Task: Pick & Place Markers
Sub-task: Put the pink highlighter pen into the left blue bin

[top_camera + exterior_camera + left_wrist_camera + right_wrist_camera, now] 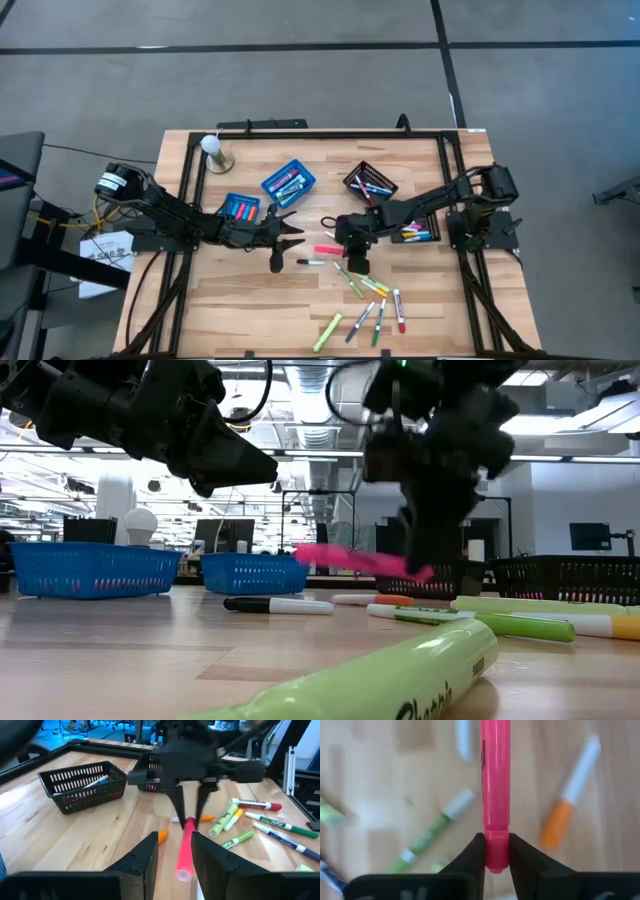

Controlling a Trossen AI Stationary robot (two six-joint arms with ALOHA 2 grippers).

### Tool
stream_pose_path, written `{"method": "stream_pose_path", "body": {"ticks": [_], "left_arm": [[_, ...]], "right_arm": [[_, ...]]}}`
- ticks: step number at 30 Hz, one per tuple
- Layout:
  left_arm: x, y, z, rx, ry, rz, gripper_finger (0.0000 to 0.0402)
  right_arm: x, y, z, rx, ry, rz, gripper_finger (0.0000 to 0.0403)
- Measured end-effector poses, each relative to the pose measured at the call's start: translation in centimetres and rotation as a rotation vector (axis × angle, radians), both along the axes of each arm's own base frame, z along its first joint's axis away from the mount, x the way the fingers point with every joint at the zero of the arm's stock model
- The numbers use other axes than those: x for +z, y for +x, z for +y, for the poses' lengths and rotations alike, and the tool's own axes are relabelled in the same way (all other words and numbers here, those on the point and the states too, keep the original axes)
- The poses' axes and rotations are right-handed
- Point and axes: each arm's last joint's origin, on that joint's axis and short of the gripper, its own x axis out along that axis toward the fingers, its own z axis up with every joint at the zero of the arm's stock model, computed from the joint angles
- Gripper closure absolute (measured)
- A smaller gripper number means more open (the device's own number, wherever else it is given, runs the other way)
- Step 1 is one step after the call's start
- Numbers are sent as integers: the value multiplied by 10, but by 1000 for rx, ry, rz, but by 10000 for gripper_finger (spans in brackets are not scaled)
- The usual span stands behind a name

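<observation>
Pink marker (495, 785) pinched at one end by right gripper (496, 851) fingers, lifted off worktop (240, 300) just beside left gripper (175, 852), fingers spread. Step: pickup done, carry next. Needs steady move to a basket w/o slipping.

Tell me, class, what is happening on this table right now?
The right claw is shut on one end of a pink marker, holding it above the wooden table. The left claw waits open just beside it. More markers lie loose below, and others sit in the blue baskets.
</observation>
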Motion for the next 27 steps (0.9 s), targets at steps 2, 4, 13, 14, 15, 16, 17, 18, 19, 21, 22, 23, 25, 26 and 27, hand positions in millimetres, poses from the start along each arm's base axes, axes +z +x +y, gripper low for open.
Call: {"method": "stream_pose_path", "body": {"ticks": [2,4,13,14,15,16,17,18,19,21,22,23,25,26,27], "left_arm": [[0,0,0,1,-4,-1,289],[1,0,-1,-27,-13,-4,289],[0,0,-5,-149,-67,8,272],[0,0,-5,-148,-70,9,266],[0,0,-5,-148,-70,11,258],[0,0,-5,-148,-69,14,250],[-1,0,-5,-147,-68,19,243],[-2,0,-5,-146,-66,22,235],[-4,1,-5,-142,-64,28,229],[-8,2,-5,-128,-56,44,219],[-11,3,-4,-118,-51,54,215],[-14,4,-3,-113,-49,66,213],[-20,5,-1,-100,-44,90,211],[-23,6,1,-92,-42,100,211],[-24,7,2,-86,-41,106,211]], "right_arm": [[3,4,4,23,3,-57,331],[7,9,8,72,-7,-137,326],[12,16,-1,63,-71,-228,343],[12,16,-3,56,-73,-228,342],[12,16,-5,52,-74,-228,340],[12,17,-6,48,-74,-227,338],[12,17,-7,45,-75,-227,338],[12,17,-8,43,-75,-227,337],[12,17,-8,41,-75,-229,337],[12,17,-8,42,-75,-234,337],[12,17,-8,42,-75,-234,337],[12,17,-8,42,-74,-235,337],[13,19,-7,42,-73,-249,337],[14,19,-7,42,-72,-255,337],[14,19,-7,42,-72,-255,337]]}}
